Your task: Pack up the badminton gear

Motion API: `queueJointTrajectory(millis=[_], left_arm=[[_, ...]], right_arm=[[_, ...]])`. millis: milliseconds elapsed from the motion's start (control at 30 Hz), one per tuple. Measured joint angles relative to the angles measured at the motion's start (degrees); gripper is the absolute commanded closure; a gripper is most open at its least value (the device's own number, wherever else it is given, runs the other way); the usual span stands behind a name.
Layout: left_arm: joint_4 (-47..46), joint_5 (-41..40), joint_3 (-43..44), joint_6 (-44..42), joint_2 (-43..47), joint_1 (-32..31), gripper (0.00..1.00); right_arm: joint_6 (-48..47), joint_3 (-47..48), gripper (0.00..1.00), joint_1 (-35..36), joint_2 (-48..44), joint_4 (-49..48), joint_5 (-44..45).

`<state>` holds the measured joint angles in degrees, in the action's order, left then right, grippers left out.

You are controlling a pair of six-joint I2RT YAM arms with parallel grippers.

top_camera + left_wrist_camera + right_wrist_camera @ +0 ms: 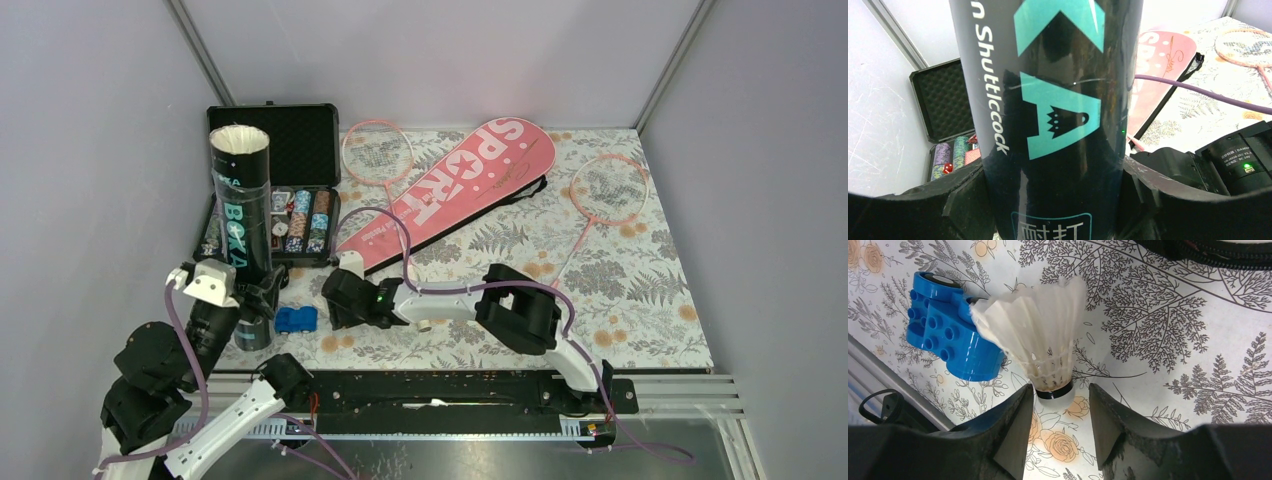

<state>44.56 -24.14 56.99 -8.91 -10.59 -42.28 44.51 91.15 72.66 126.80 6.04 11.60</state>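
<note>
My left gripper [255, 300] is shut on the long black tube [240, 200] with teal lettering and holds it upright at the table's left; the tube fills the left wrist view [1053, 100], gripped between my fingers. White feathers show in its open top. My right gripper [333, 300] is open, low over the table. A white shuttlecock [1040, 335] lies between its fingertips, cork toward me, feathers against the small blue block [953, 335]. Two pink rackets [377, 152] [608, 188] and the pink "SPORT" bag [450, 190] lie further back.
The open black case of poker chips [290, 170] stands behind the tube at the back left. The blue block [296, 319] sits between my two grippers near the front edge. A purple cable [1198, 92] crosses above the floral tablecloth.
</note>
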Motion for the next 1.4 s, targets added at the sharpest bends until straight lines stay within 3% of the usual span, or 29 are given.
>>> queueJointTrajectory(millis=[200, 533, 733, 1033, 1267, 1400], left_arm=[[0.8, 1.1, 1.7, -0.1, -0.5, 0.0, 0.66], [2.1, 2.8, 1.9, 1.2, -1.3, 0.0, 0.66], [2.2, 3.3, 1.4, 1.5, -1.8, 0.0, 0.66], [1.2, 5.1, -1.0, 1.5, -3.7, 0.0, 0.65], [-4.8, 8.9, -10.0, 1.2, -3.5, 0.0, 0.64], [-9.2, 10.6, -16.5, 0.7, -2.8, 0.0, 0.64]], right_arm=[[-0.8, 0.5, 0.48, 0.2, 0.3, 0.5, 0.4], [-3.2, 0.4, 0.65, 0.5, 0.5, 0.7, 2.5], [-5.7, -7.0, 0.67, 0.5, -4.6, -1.7, 4.9], [-10.0, -17.1, 0.63, 0.5, -25.4, 2.6, 11.2], [-16.2, -30.2, 0.54, 0.0, -49.6, 10.6, 12.4], [-24.4, -36.8, 0.51, -1.8, -57.4, 16.7, 9.6]])
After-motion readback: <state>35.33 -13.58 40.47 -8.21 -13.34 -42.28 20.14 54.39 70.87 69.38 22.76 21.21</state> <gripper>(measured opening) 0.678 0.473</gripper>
